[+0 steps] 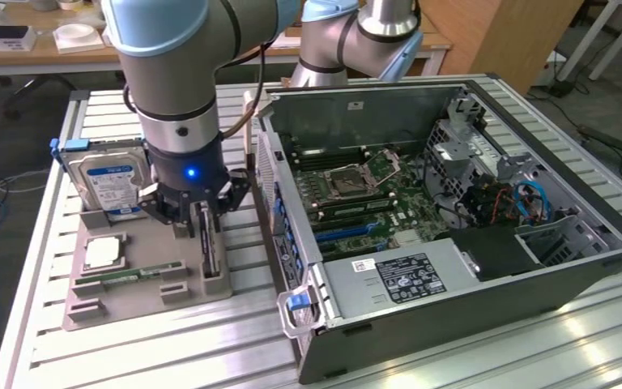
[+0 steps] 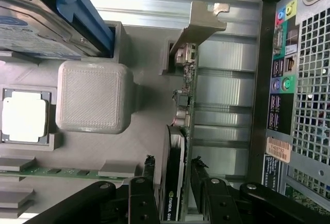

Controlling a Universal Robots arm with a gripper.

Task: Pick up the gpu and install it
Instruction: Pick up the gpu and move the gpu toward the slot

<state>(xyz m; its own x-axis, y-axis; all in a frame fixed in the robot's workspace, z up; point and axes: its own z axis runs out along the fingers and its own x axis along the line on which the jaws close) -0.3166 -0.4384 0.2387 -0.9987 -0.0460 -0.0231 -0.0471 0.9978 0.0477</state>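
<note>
Step in hand: the pick-up, by my reading; the grasp is lined up but not yet made.
Gripper: the gripper (image 1: 201,223) (image 2: 174,164) hangs low over the grey holder tray (image 1: 143,243) (image 2: 144,131), its fingers spread, one on each side of the card, neither visibly pressing on it.
Gpu: the gpu (image 1: 211,255) (image 2: 176,141) stands on edge in a slot of the tray, on the tray side nearest the computer case (image 1: 484,300) (image 2: 283,79). Its metal bracket (image 2: 203,25) sticks out at the end away from the gripper.
Tray position: near the table (image 1: 181,348) edge at the exterior view's left, just beside the open case.
Other parts on the tray: a hard drive (image 1: 111,182) (image 2: 36,28) upright, a processor chip (image 1: 104,253) (image 2: 23,115) lying flat, and a green memory stick (image 1: 127,275) (image 2: 62,172), all apart from the gripper.
Install: not begun; the card is in its tray slot and the blue slots (image 1: 343,231) on the board inside the case look free.
What the next move calls for: probably an even squeeze across the thin card, then a straight pull out of the slot so it does not bind.
</note>
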